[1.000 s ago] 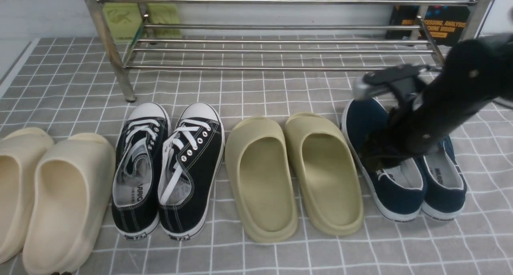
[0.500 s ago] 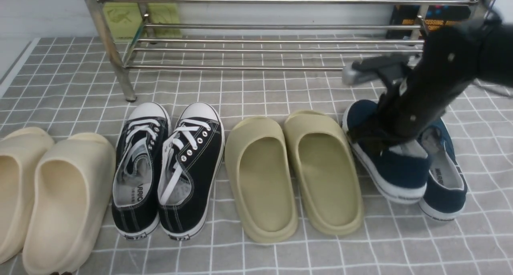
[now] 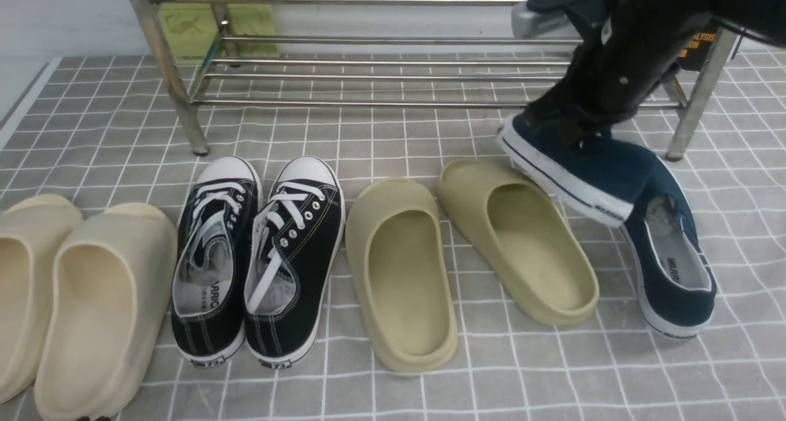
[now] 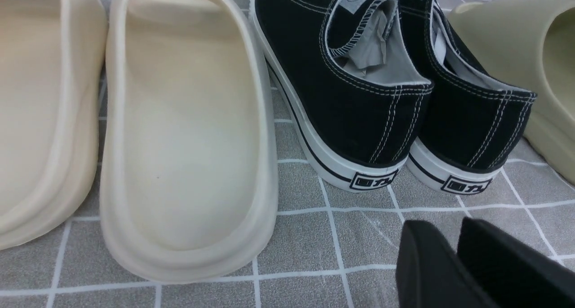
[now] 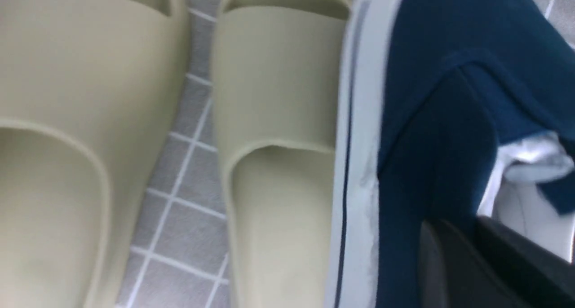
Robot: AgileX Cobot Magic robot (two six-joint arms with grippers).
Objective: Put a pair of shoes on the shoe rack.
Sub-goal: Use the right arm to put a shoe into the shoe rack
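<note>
**Navy slip-on up in the right gripper, just short of the rack**

The right gripper (image 3: 562,123) was pinched tight on the collar of one navy slip-on (image 3: 589,175). The shoe hung tilted above the checked mat (image 3: 393,139), white sole edge to the camera. The shoe rack (image 3: 393,77) stood close at its 12 o'clock, bars bare. The partner shoe (image 3: 672,267) lay on the mat at 5 o'clock, an olive slide (image 3: 522,237) at 8 o'clock. Near the black lace-ups (image 4: 382,97) and a cream slide (image 4: 188,142), the left gripper (image 4: 449,229) held nothing; spread or pressed together, I couldn't tell.
</note>
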